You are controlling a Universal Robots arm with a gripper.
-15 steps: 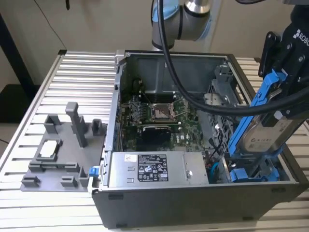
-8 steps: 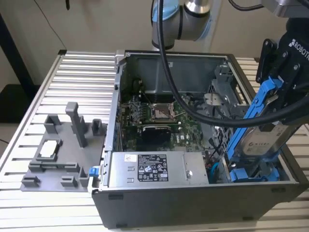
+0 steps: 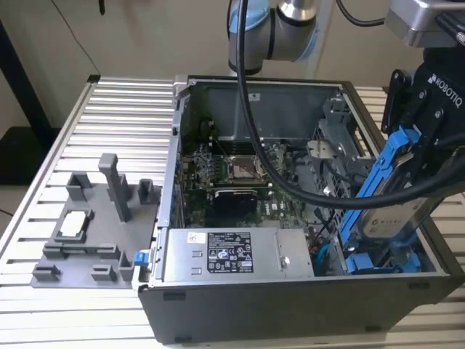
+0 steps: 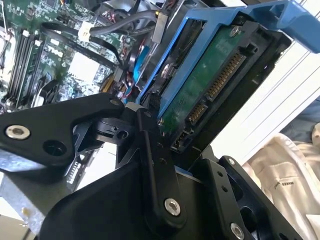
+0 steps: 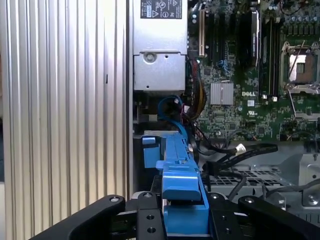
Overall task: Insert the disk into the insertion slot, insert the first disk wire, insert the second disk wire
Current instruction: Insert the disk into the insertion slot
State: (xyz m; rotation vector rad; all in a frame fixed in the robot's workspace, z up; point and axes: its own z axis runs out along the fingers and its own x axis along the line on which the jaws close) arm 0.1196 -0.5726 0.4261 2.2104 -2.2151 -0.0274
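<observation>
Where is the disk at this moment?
The disk is at the exterior view's right, held tilted by the gripper at that end of the open computer case, near the grey power supply.

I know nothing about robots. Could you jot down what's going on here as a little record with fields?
hand: shut on the disk, gripping its blue frame
disk: tilted, lower end inside the computer case, upper end raised
disk connectors: bare, no wire plugged in
computer case: open, lying on a ribbed table
</observation>
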